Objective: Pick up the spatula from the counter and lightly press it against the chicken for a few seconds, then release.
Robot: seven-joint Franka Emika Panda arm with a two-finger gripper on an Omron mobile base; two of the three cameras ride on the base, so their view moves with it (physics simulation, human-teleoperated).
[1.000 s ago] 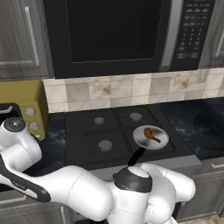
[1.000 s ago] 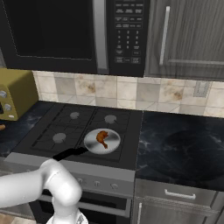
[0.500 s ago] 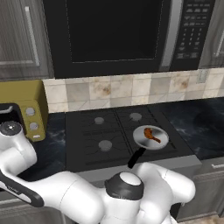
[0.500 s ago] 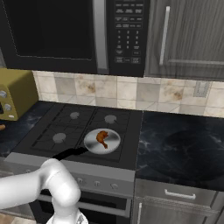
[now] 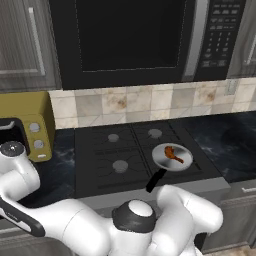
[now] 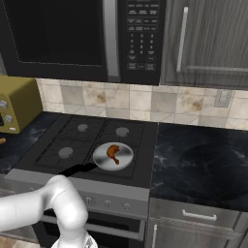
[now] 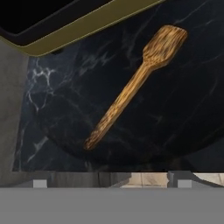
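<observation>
Nothing of the task looks done so far. The microwave [image 5: 130, 40] hangs over the stove [image 5: 105, 150], and dark tabletop [image 7: 183, 113] runs on both sides of it. A yellow toaster [image 5: 30, 120] stands on the tabletop at the stove's left. The pan [image 6: 112, 156] sits on the front right burner, its black handle pointing to the stove's front edge.

The spatula [image 7: 135, 85] lies flat on the tabletop beside the toaster, slanted in the hand view with its blade up and right. The chicken [image 6: 114, 152] rests untouched in the pan.

The hand [image 7: 112, 183] hovers over the spatula with its fingers spread as wide as they go, gripping nothing. The grasp, the carry to the pan, the press and the release are all left to do.

For room, the spatula's handle has bare stone on either side, enough for the fingers to straddle it. Its lower end lies near the tabletop's front edge, and the toaster's base is near the blade but apart from it. Above the pan the space under the microwave looks open.
</observation>
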